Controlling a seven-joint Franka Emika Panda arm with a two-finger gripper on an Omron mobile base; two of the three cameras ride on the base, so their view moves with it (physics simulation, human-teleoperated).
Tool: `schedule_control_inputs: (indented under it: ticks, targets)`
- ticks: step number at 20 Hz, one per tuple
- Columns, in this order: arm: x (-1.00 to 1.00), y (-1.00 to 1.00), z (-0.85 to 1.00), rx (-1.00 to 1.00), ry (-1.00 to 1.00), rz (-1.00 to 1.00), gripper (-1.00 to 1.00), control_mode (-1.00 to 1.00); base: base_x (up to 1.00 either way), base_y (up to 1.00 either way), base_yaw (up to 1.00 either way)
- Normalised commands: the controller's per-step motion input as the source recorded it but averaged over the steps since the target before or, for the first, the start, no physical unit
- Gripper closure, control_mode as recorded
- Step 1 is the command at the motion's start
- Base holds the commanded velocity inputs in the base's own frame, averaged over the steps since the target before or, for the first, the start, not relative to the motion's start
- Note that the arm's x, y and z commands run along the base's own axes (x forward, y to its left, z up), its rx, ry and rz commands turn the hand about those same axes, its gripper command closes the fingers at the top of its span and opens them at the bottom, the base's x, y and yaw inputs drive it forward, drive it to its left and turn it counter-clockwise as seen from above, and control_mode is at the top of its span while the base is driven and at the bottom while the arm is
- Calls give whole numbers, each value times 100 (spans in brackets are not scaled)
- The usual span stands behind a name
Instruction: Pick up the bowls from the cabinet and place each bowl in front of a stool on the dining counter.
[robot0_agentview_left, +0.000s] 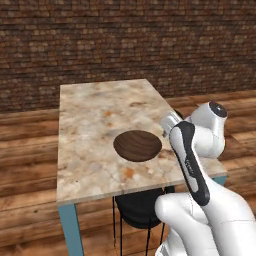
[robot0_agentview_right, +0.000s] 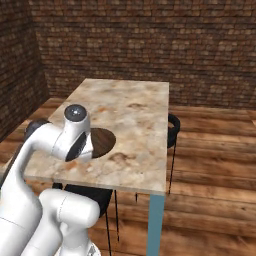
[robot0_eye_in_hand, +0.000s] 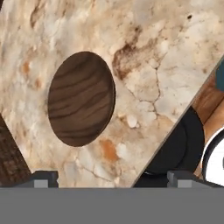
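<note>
Hovers above the dining counter (robot0_agentview_left: 85, 165) with gripper (robot0_eye_in_hand: 111, 177) spread wide, empty — dark wooden bowl (robot0_agentview_left: 137, 145) resting near a stool (robot0_agentview_left: 140, 207).

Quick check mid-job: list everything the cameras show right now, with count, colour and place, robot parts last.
dining counter: one, beige marble with rust veining, on teal legs, in the middle of both base views.
bowl: one, dark brown wood grain, resting on the dining counter near the edge closest to the robot.
stools: two in view, black; one tucked under the near edge below the bowl, another at the counter's right side in the right base view.
brick wall: dark brown, behind the counter.
floor: brown wood planks.
arm: one, white with dark joints, rising by the near edge.
pincer: one, dark tips wide open, holding nothing, at the bottom of the hand view.
</note>
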Motion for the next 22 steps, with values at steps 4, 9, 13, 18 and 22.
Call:
schedule_control_inputs:
  ticks: [4,9,13,18,22]
  targets:
    - [-100,21,63,-30,-5,21,-100,-100,0,0,0]
    - [-99,7,85,-22,-1,19,-100,-100,0,0,0]
    - [-59,8,100,-12,3,21,-100,-100,0,0,0]
    - [-38,11,84,-17,10,23,-100,-100,0,0,0]
    - [-45,0,50,-18,9,23,-100,-100,0,0,0]
